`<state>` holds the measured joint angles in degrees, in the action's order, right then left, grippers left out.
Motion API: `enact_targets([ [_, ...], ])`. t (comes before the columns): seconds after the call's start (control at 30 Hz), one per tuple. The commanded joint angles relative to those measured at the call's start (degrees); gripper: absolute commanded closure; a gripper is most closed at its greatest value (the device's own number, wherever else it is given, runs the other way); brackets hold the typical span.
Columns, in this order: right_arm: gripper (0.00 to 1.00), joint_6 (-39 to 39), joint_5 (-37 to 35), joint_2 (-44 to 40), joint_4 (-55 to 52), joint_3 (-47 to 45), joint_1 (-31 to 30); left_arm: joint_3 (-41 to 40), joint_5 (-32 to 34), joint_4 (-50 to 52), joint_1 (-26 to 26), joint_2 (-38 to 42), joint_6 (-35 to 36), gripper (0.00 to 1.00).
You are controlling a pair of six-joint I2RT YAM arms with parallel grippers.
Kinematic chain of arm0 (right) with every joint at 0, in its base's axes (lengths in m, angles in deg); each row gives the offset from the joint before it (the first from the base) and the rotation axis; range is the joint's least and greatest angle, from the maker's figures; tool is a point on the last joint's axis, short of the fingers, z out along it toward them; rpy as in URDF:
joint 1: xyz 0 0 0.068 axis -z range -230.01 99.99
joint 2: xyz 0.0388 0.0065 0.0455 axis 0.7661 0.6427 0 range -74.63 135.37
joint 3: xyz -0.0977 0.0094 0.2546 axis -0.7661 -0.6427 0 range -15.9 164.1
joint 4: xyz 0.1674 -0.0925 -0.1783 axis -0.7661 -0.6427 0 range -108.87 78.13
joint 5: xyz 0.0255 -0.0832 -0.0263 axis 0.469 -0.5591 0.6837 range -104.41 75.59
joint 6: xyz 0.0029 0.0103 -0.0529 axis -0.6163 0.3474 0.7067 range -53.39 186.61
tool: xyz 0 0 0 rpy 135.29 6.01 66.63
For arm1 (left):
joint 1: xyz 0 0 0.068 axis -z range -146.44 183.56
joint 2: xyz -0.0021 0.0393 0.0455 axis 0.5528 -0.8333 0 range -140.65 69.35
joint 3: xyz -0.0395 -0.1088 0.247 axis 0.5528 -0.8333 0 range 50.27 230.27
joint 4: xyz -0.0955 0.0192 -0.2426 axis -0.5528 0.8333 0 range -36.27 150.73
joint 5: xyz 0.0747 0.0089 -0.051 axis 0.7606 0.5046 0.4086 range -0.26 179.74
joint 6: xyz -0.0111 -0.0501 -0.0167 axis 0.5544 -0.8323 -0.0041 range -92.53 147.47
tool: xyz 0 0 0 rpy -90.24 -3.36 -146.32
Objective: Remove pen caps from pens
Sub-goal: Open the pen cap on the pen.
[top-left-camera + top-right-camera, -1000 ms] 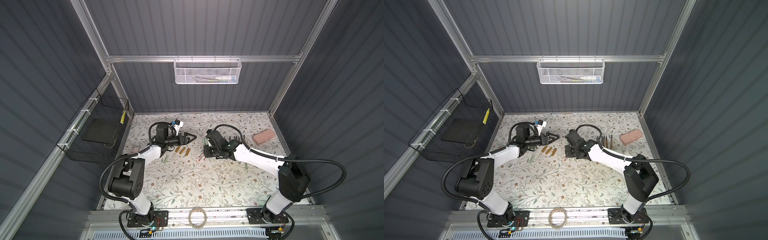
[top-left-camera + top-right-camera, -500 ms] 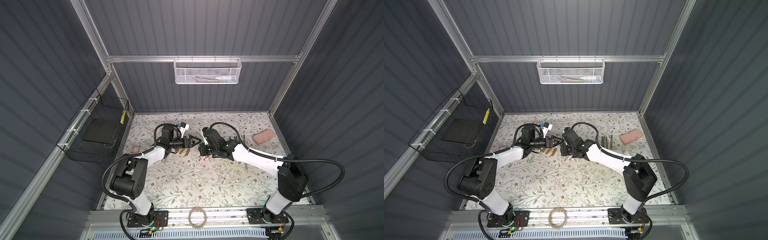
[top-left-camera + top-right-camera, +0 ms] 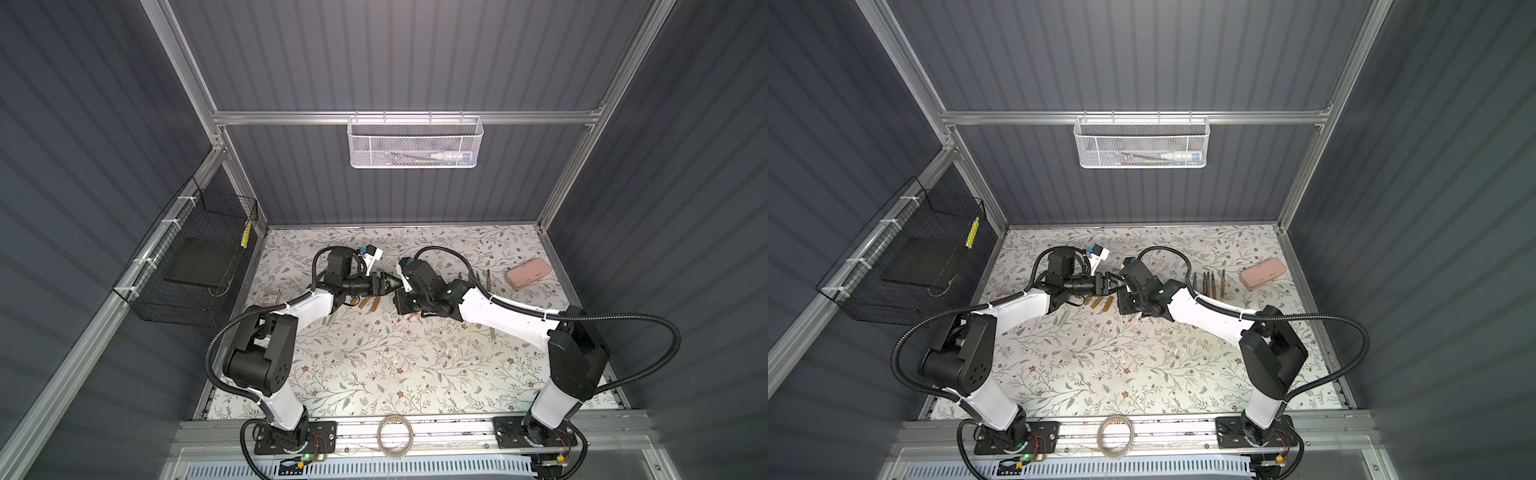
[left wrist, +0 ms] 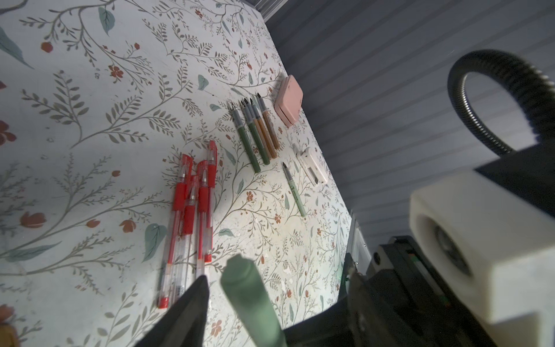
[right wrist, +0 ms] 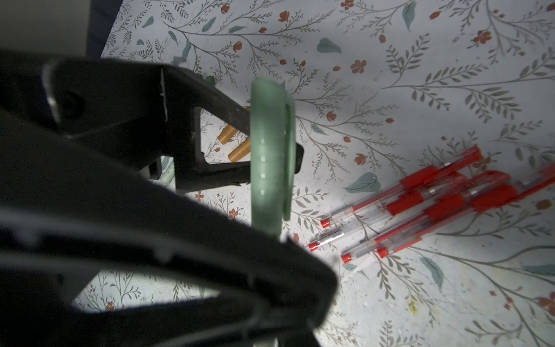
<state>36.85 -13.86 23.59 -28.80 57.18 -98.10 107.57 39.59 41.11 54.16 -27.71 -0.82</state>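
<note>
Red pens (image 4: 189, 216) and golden-brown caps (image 5: 238, 150) crowd the middle.

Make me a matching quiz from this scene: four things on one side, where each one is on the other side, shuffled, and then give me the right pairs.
Things
1. pink case
2. golden-brown caps
3. pale green pen
4. red pens

Places
A. held up off the table
B. bunched together near the middle of the table
C. by the table's right edge, toward the back
D. lying loose in a short row on the table's left half

Pairs: 1-C, 2-D, 3-A, 4-B
</note>
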Motion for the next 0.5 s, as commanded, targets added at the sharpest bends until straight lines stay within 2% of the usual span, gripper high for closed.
enact_targets([
  [0.0,1.0,-0.26,1.42,-0.02,1.33,-0.25,-0.33,2.93,0.98,5.36,0.23,-0.58,3.91,0.34],
  [0.1,1.0,-0.04,1.2,0.21,0.49,0.05,-0.33,2.35,0.47,2.52,0.23,-0.89,1.85,0.42],
  [0.4,1.0,-0.61,1.03,-0.74,0.69,-1.05,-0.33,2.42,2.38,4.03,0.23,-0.59,2.09,0.73],
  [0.47,1.0,-0.87,1.29,-1.18,1.95,-1.99,-0.33,2.58,3.14,4.75,0.23,-0.55,2.09,0.75],
])
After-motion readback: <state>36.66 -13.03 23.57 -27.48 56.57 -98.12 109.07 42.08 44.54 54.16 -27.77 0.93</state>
